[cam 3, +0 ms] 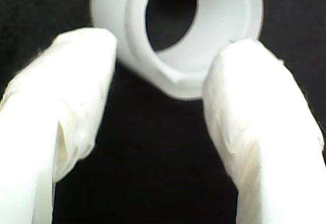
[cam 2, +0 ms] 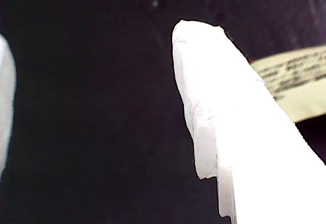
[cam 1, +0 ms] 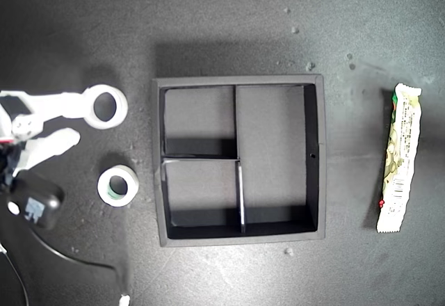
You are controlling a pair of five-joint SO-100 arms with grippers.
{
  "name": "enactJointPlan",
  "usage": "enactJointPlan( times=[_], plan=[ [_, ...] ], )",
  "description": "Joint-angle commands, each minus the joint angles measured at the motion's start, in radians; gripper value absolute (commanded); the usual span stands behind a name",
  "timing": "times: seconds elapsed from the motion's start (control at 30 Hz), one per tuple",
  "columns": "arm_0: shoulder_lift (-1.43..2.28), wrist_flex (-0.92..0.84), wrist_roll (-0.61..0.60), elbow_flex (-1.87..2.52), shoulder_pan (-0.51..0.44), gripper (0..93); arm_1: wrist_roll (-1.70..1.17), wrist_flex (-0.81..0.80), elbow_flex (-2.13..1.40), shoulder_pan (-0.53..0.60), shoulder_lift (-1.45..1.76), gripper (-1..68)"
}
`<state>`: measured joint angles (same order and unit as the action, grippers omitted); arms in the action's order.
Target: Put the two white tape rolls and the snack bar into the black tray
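Note:
The black tray (cam 1: 316, 160) lies mid-table with all three compartments empty. An all-white tape roll (cam 1: 106, 106) (cam 3: 178, 35) sits toward the exterior view's left, just beyond the tips of my second gripper (cam 1: 73, 122) (cam 3: 168, 43), which is open; one fingertip (cam 3: 244, 56) is at the roll's rim. A smaller tape roll (cam 1: 117, 185) with a greenish core lies nearer the tray's corner. The snack bar (cam 1: 401, 158) (cam 2: 298, 79) lies at the exterior view's right. My first gripper (cam 2: 99, 56) hangs open over dark table beside the bar and is outside the exterior view.
A black power adapter (cam 1: 35, 202) with its cable (cam 1: 76, 257) lies at the exterior view's lower left, close to the second arm. Small white crumbs (cam 1: 309, 65) dot the dark tabletop.

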<state>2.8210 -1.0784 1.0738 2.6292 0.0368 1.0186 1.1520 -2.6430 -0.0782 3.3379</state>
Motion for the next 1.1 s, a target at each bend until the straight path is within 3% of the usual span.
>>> enactJointPlan(
  times=[0.0,0.37,0.8,1.07],
  plan=[
    [-0.044,0.021,-0.008,-0.064,0.017,13.8,-0.247,0.055,0.067,0.029,-0.011,28.9],
    [-0.081,0.035,-0.003,-0.060,0.026,14.1,-0.428,-0.018,0.118,0.037,-0.124,32.8],
    [-0.299,0.153,-0.018,-0.106,-0.006,15.1,-0.457,-0.035,0.508,0.081,-0.796,31.8],
    [-0.408,0.213,-0.009,-0.112,-0.026,15.4,-0.426,0.006,0.575,0.127,-0.950,32.2]
  ],
)
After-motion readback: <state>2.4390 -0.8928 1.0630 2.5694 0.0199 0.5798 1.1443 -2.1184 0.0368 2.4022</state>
